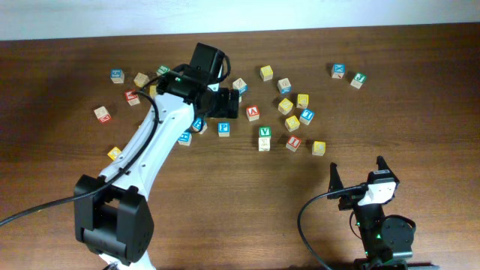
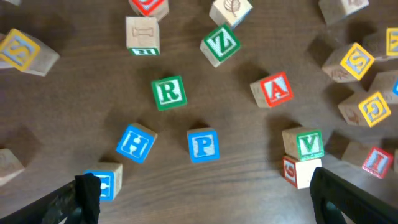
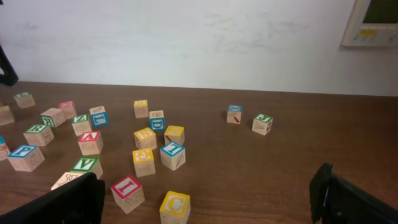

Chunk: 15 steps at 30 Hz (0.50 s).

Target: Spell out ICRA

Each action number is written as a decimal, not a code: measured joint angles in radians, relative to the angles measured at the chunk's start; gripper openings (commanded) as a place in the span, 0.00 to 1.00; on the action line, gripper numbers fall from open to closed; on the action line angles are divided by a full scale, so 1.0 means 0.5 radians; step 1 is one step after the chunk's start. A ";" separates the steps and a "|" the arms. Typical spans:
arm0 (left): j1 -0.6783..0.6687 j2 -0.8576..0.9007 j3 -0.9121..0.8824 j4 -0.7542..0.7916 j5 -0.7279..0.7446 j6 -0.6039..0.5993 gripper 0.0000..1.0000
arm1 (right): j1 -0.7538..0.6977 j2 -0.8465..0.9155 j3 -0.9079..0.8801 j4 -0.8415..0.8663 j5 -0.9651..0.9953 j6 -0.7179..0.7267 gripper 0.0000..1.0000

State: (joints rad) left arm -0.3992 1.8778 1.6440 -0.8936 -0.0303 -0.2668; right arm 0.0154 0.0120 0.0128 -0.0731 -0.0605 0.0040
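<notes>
The green R cube and the red A cube lie in the left wrist view, ahead of my open, empty left gripper. In the overhead view the left gripper hovers just left of the A cube and hides the R cube. The red I cube and the yellow C cube sit right of centre. My right gripper is open and empty, near the front edge. In its wrist view the C cube and the I cube lie close ahead.
The blue P cube and the green V cube lie close to the left gripper, with a blue H cube. Several other letter cubes are scattered over the far table, two at the far right. A white wall stands behind.
</notes>
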 measured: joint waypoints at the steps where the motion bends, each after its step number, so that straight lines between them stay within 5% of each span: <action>1: 0.000 0.000 0.000 0.002 -0.010 -0.057 0.99 | 0.000 0.000 0.000 0.000 0.000 0.002 0.98; 4: 0.000 0.000 0.000 0.018 0.040 -0.320 0.99 | 0.000 0.000 0.000 0.000 0.001 0.000 0.98; 15: 0.012 0.000 0.000 0.349 -0.085 -0.405 0.99 | 0.000 0.000 0.000 0.000 0.000 0.000 0.98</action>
State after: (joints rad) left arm -0.3931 1.8778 1.6440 -0.7193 -0.0727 -0.4694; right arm 0.0154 0.0120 0.0128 -0.0731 -0.0605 0.0040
